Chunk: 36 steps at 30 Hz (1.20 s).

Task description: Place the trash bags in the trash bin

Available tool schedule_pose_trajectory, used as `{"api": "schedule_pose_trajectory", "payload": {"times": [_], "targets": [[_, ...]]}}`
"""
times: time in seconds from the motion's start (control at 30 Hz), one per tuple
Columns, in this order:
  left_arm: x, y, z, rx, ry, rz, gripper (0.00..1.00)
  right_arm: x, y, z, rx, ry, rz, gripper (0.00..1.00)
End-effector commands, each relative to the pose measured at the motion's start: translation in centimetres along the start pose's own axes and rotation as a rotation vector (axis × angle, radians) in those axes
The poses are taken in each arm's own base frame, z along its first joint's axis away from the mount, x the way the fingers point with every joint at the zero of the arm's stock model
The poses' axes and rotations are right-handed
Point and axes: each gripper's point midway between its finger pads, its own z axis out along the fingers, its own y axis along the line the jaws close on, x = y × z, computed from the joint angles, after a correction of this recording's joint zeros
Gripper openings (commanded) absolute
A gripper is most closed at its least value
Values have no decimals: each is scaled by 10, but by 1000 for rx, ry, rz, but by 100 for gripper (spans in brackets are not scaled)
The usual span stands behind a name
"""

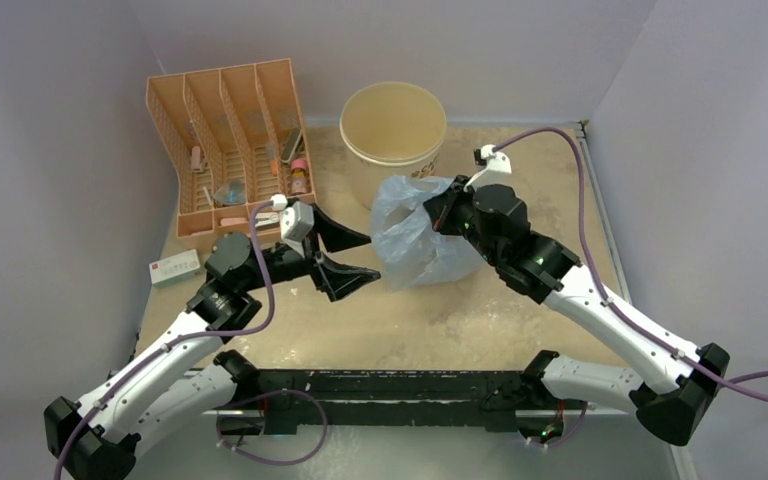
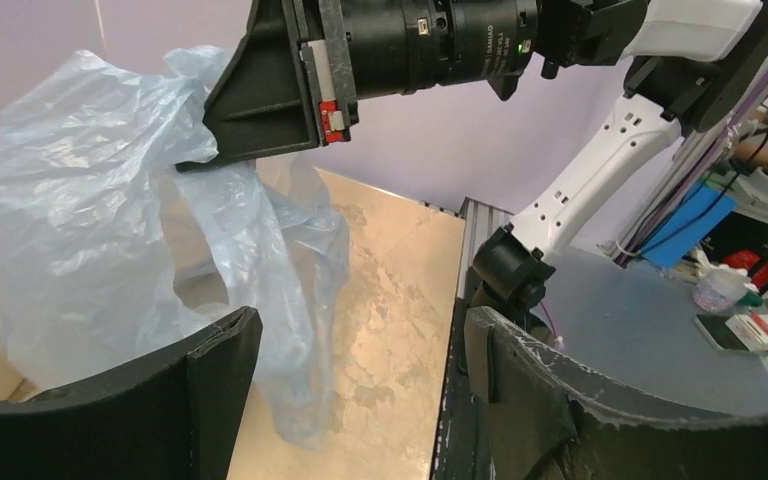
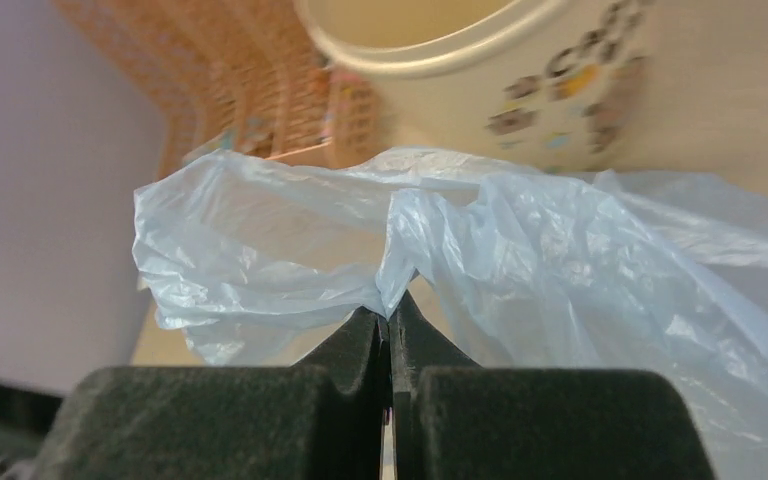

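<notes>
bag: light-blue bag (image 1: pixel 410 240) is hanging from the right gripper, just in front of the bin (image 1: pixel 394 125), not in it

right gripper (image 3: pixel 390 320): pinching a fold at the bag's top, jaws clamped tight

left gripper (image 1: pixel 370 257): hanging wide open just left of the bag, gripping nothing

in the way: the bin's near wall is rising right behind the bag

around: orange rack (image 1: pixel 230 140) is standing left of the bin, small white box (image 1: pixel 175 267) lying below it
</notes>
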Motion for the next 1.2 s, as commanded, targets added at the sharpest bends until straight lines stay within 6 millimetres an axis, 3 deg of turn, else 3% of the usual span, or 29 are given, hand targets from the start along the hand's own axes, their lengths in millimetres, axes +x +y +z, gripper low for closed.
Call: {"api": "schedule_pose_trajectory", "payload": {"times": [0.0, 0.07, 0.17, 0.2, 0.23, 0.27, 0.3, 0.33, 0.4, 0.47, 0.5, 0.53, 0.57, 0.7, 0.8, 0.97, 1.17], "targets": [[-35, -4, -4, -38, -82, 63, 76, -71, -32, -18, 268, -217, -69, 0], [-31, 9, -6, -112, -74, 52, 77, -110, -24, -33, 309, -299, -82, 0], [-23, 29, -11, -231, -58, 18, 78, -176, 2, -76, 263, -461, -45, 0], [-20, 34, -12, -258, -52, 7, 78, -194, 11, -93, 219, -523, -29, 0], [-18, 38, -14, -282, -51, -3, 78, -196, 14, -101, 174, -552, -56, 0], [-16, 42, -16, -305, -50, -13, 78, -193, 20, -109, 90, -579, -86, 0], [-14, 45, -18, -329, -52, -25, 78, -190, 10, -121, 79, -636, -86, 0], [-12, 49, -20, -355, -57, -38, 78, -176, -8, -114, 133, -642, -60, 0], [-8, 59, -25, -416, -74, -71, 79, -123, -47, -69, 269, -497, -74, 0], [-6, 68, -28, -471, -93, -101, 82, -59, -79, -23, 376, -219, -48, 0], [-4, 72, -30, -495, -95, -116, 83, -37, -91, -14, 431, -135, -1, 0], [-4, 75, -31, -517, -96, -127, 84, -27, -94, -12, 449, -101, 20, 0], [-3, 78, -31, -530, -90, -136, 84, -31, -92, -14, 440, -123, 50, 0], [2, 90, -32, -606, -49, -179, 86, -78, -65, -40, 280, -312, 68, 0], [12, 102, -34, -681, 0, -228, 88, -93, -70, -48, 347, -330, 57, 0], [12, 117, -30, -750, 50, -269, 91, -89, -77, -45, 392, -308, 65, 0], [10, 141, -13, -749, 132, -365, 93, -62, -79, -33, 339, -236, 99, 0]]}}
